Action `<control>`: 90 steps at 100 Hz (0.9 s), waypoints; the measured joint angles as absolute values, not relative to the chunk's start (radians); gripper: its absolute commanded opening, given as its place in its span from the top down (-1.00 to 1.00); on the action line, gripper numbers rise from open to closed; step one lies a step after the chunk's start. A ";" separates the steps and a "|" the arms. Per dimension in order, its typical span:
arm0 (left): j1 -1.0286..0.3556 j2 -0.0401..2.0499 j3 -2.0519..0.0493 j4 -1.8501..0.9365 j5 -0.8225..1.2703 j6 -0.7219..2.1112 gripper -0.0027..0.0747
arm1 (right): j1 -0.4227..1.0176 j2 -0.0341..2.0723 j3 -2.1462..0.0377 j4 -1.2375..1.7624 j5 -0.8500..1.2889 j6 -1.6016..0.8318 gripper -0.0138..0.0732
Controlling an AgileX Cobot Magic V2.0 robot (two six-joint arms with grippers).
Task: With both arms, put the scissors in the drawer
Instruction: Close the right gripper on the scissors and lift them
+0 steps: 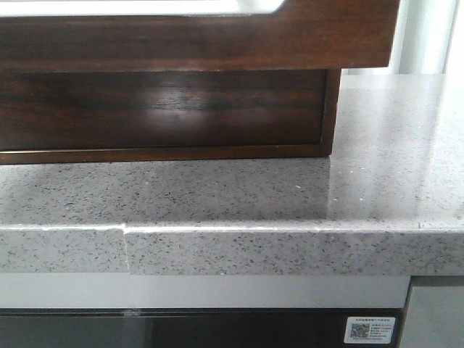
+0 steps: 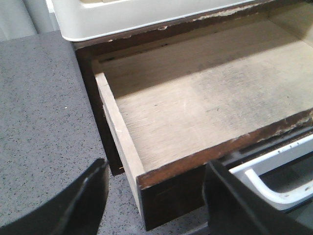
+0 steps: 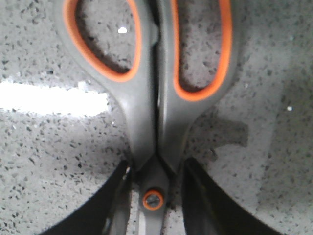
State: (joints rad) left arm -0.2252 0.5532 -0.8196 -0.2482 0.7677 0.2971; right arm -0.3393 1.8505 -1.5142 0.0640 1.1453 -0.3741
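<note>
The drawer (image 2: 205, 107) is pulled out, and its pale wooden inside is bare in the left wrist view. Its dark brown glossy front (image 1: 196, 36) fills the top of the front view. My left gripper (image 2: 156, 205) is open, with its black fingers (image 2: 83, 205) standing apart on either side of the drawer's near dark corner. My right gripper (image 3: 154, 196) is open over the scissors (image 3: 146, 112), its fingers on either side of the orange pivot screw. The grey, orange-lined handles point away from the wrist, over the speckled countertop (image 3: 49, 161). Neither gripper shows in the front view.
The grey speckled countertop (image 1: 217, 196) runs under the wooden cabinet (image 1: 159, 109) and extends to the right. A white tray (image 2: 137, 19) sits on top of the cabinet. A white-framed thing (image 2: 274, 178) lies beside the drawer front.
</note>
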 measured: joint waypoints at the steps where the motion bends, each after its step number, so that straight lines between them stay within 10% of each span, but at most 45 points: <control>1: -0.225 0.553 -0.820 -0.248 0.768 0.297 -0.12 | -0.339 1.851 -1.514 0.064 1.145 -0.374 0.25; 90: -0.225 0.553 -0.820 -0.248 0.768 0.297 -0.12 | -0.338 1.828 -1.520 0.064 1.166 -0.376 0.69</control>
